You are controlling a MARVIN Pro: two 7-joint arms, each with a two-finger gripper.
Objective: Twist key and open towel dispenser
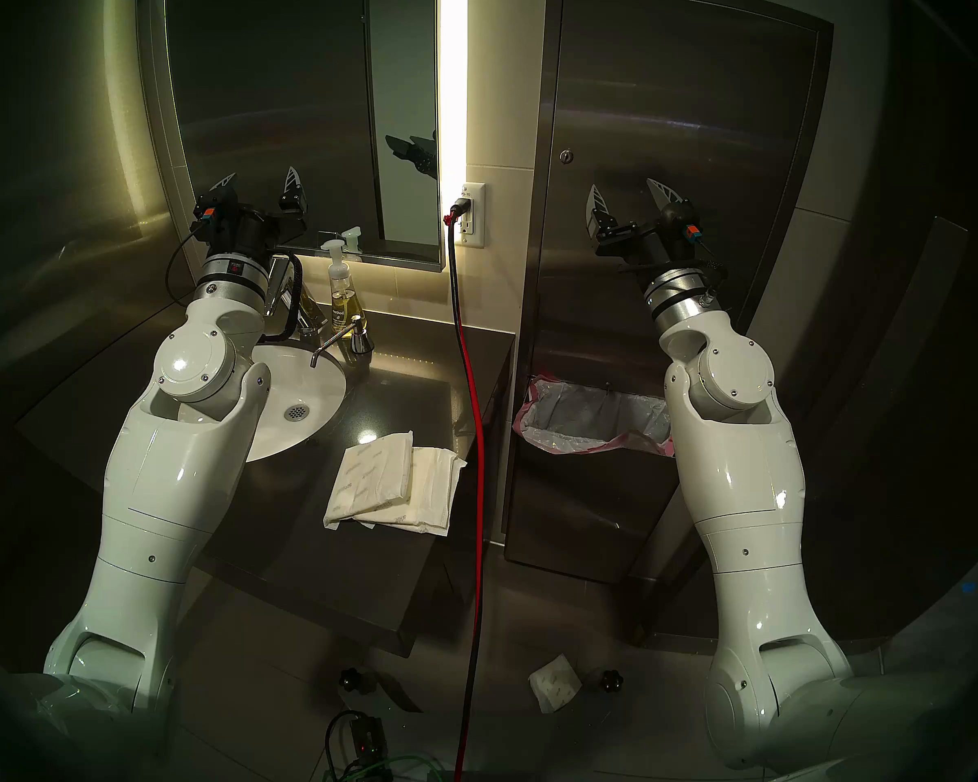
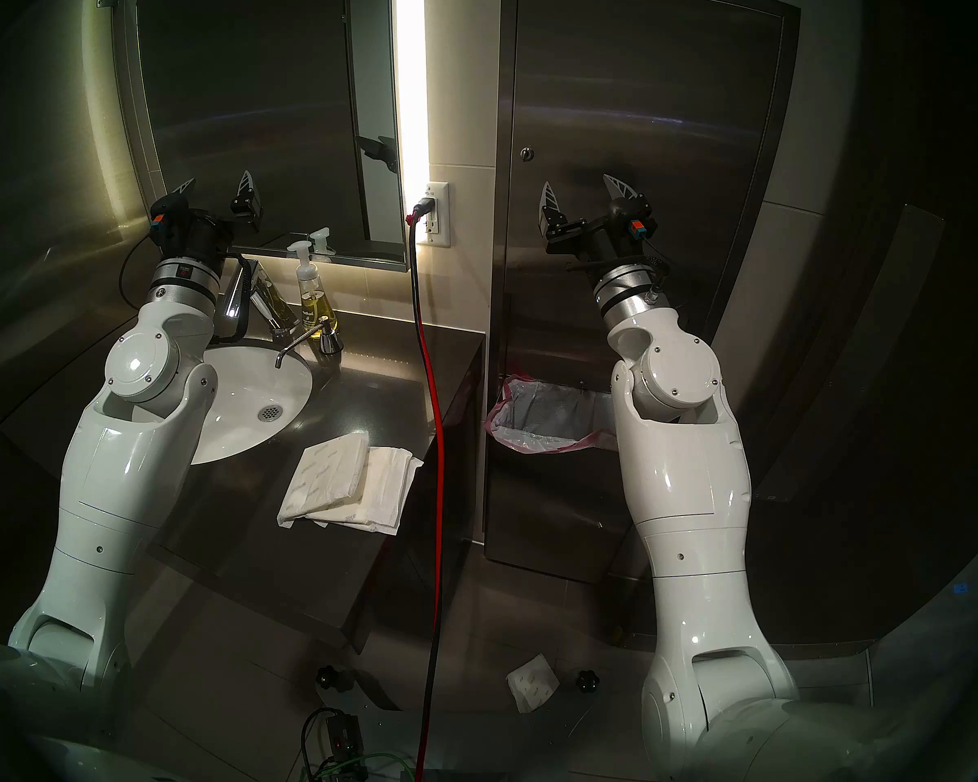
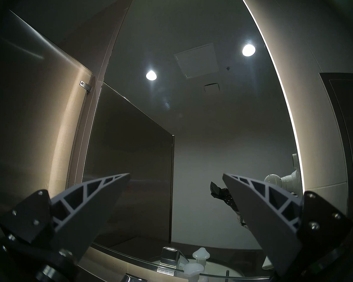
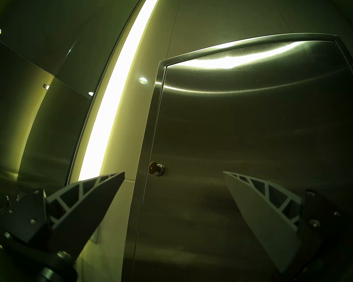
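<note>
Right wrist view: small brass key (image 4: pixel 152 167) sits in the round lock on the tall brushed stainless-steel towel dispenser (image 4: pixel 253 133), ahead of the right end effector (image 4: pixel 173 174) and slightly toward its left finger, not touching. Key bow looks near upright. Right end effector spread wide, empty. Left end effector (image 1: pixel 260 184) also spread, empty, well apart at the framed mirror (image 1: pixel 283 87). Right arm is nearer.
</note>
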